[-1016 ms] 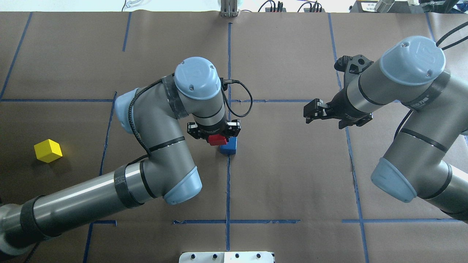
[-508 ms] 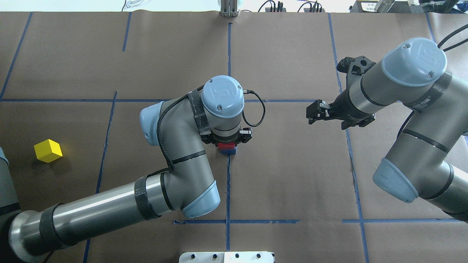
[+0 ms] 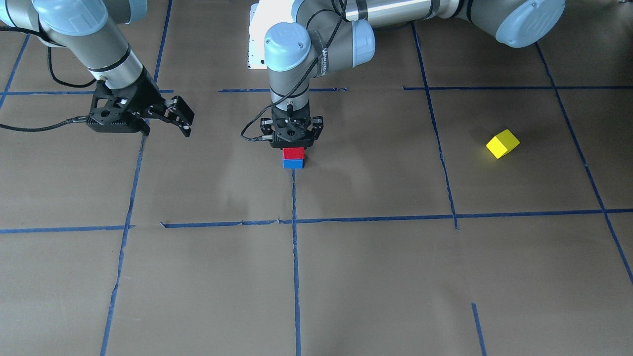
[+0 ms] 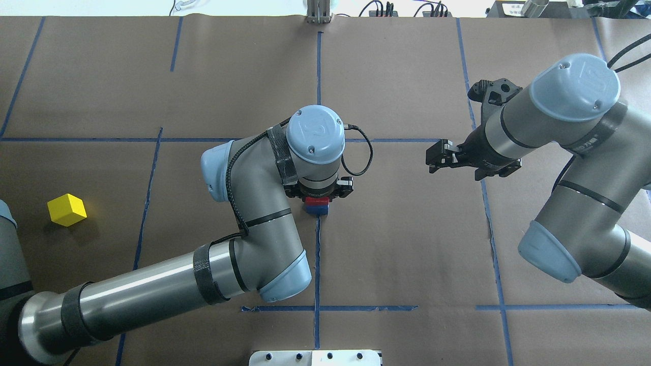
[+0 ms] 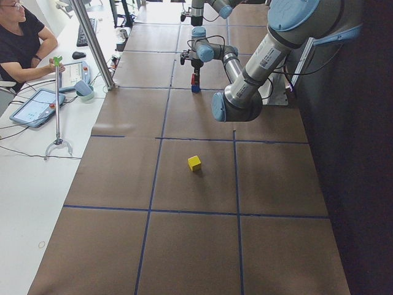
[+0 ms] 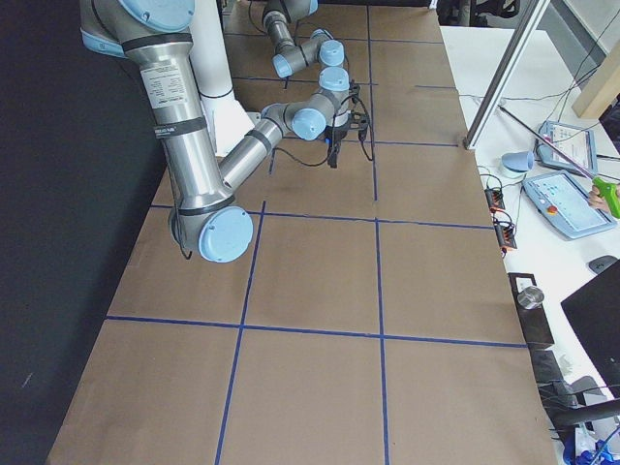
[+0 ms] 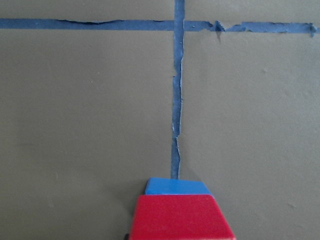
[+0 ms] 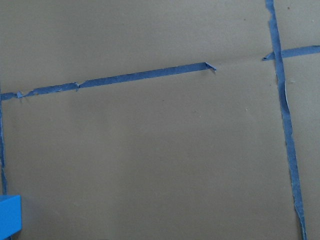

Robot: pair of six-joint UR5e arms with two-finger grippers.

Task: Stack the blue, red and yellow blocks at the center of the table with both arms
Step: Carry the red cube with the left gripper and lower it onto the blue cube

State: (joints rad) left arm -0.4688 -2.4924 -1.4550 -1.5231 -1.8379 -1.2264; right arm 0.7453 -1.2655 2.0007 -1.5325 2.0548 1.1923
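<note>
I have the left pincer (image 3: 293, 147) gripping the red block (image 3: 293, 153) squarely atop the blue block (image 3: 293, 163) at frame centre to seat it, the right pincer (image 3: 188, 123) wide at upper left, the yellow block (image 3: 502, 144) alone at right.

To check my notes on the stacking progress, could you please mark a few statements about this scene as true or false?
1. The red block sits on the blue block. True.
2. The yellow block tops the stack. False: it lies alone, well apart from both.
3. The right gripper holds a block. False: it is open and empty.
4. The left gripper is at the red block. True.
</note>
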